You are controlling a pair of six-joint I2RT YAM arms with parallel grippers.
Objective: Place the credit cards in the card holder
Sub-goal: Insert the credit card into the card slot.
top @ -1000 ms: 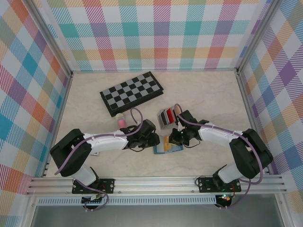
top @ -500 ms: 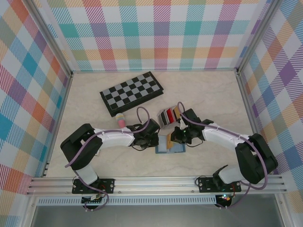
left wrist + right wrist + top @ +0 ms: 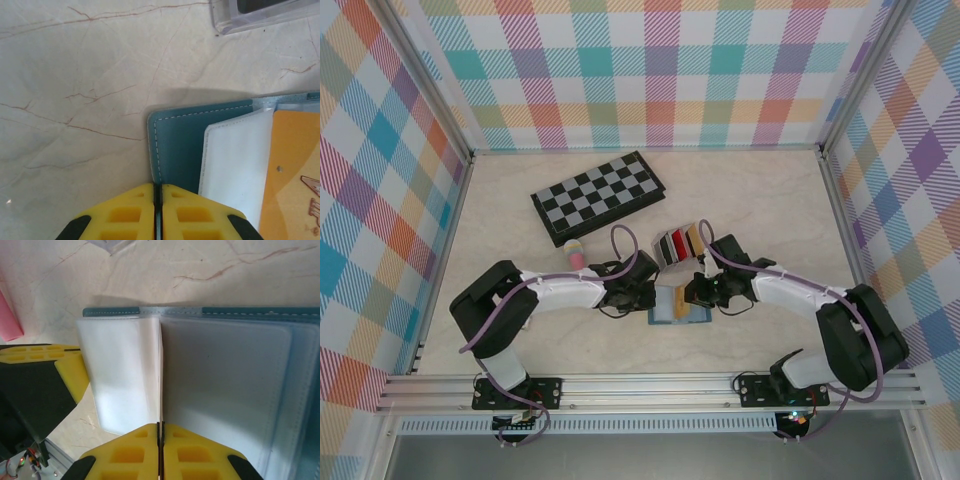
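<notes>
The teal card holder (image 3: 680, 307) lies open on the table between both arms. In the left wrist view, my left gripper (image 3: 157, 187) is shut on the edge of its teal cover (image 3: 175, 145); beside that are a white sleeve (image 3: 235, 160) and a tan-yellow card (image 3: 295, 170). My right gripper (image 3: 161, 426) is shut on the edge of the tan-yellow card, standing it up from the pages (image 3: 225, 380). Red, black and tan cards (image 3: 678, 243) stand in a small tray behind the holder. The two grippers (image 3: 645, 295) (image 3: 695, 290) flank the holder.
A folded chessboard (image 3: 599, 197) lies at the back left. A small pink object (image 3: 576, 254) sits near the left arm and shows as a pink shape (image 3: 10, 320) in the right wrist view. The clear tray's corner (image 3: 260, 15) is just beyond the holder. Plaid walls enclose the table.
My left gripper has moved right up to the holder's left edge and closed on it. My right gripper has shifted slightly, and the tan-yellow card still stands up.
</notes>
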